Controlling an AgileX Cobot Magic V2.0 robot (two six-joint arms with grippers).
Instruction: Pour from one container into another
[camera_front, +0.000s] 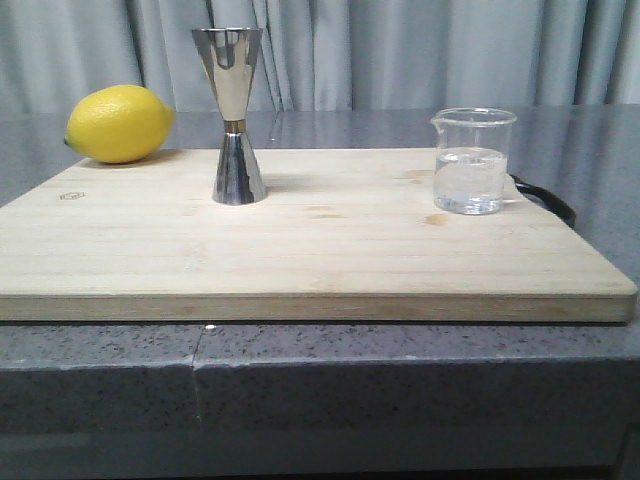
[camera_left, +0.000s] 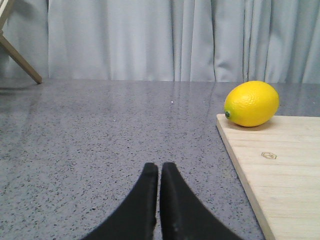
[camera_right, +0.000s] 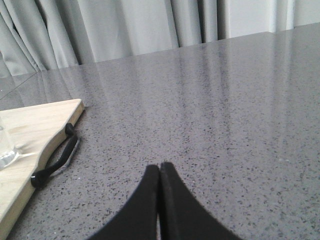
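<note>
A small clear glass beaker with clear liquid in its lower half stands on the right part of the wooden cutting board. Left of the board's middle stands the tall steel hourglass jigger, upright. Neither arm shows in the front view. My left gripper is shut with nothing in it, over the grey counter to the left of the board. My right gripper is shut and empty too, over the counter to the right of the board. Only a sliver of the beaker shows in the right wrist view.
A yellow lemon lies at the board's far left corner, and the lemon shows in the left wrist view too. A black handle hangs off the board's right edge. A grey curtain closes the back. A wooden leg stands far left.
</note>
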